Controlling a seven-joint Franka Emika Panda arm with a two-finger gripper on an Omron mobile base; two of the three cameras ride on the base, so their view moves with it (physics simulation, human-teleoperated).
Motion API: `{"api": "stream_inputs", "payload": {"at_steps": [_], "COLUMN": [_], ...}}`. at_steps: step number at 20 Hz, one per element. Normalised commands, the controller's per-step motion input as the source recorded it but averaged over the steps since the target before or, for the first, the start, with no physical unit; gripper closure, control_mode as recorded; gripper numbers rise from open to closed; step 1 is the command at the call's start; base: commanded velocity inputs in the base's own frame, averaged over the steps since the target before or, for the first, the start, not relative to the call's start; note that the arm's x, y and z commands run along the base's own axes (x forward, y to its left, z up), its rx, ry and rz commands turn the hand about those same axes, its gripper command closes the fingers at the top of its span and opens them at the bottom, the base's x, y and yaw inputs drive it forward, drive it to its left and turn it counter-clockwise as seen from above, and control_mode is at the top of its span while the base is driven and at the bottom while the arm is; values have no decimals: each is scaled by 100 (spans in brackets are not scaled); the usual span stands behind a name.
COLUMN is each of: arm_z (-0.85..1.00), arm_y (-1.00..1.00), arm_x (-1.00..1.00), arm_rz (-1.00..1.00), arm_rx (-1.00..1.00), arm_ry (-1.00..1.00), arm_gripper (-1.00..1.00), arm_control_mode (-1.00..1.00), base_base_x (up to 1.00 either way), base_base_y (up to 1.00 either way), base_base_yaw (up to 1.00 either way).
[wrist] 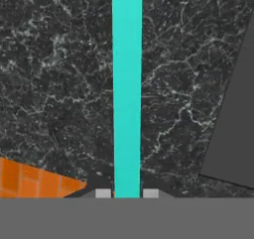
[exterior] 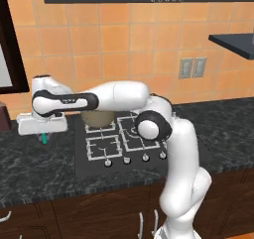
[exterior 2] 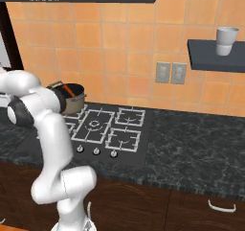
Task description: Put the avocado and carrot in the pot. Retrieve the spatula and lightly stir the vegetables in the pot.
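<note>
The two-finger gripper (wrist: 127,193) is clamped on the thin teal spatula handle (wrist: 127,89), whose long axis runs straight toward twelve o'clock in the hand view.

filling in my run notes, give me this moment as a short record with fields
claw: shut on the spatula, its teal handle running between the fingertips
claw position: over the dark counter, left of the stove
pot: on the stove's back left burner
carrot: leaning inside the pot
avocado: cannot tell
cup: on the wall shelf
step: picking up the spatula, stirring not yet begun
</note>
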Motion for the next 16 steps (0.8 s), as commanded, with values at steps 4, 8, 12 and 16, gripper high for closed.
{"api": "stream_inputs", "payload": {"at_steps": [4, 8, 12, 16], "arm_z": [76, 75, 79, 52], "arm_y": [-76, -89, -84, -67], "arm_x": [0, 0, 7, 34], "arm_rz": [-7, -14, -17, -20], "arm_rx": [45, 52, 52, 53], "arm_ry": [0, 10, 24, 35], "arm_gripper": [100, 100, 100, 100], "arm_control_mode": [-100, -100, -100, -100], "base_base_x": [0, 0, 0, 0], "base_base_y": [0, 0, 0, 0], "base_base_yaw": [0, 0, 0, 0]}}
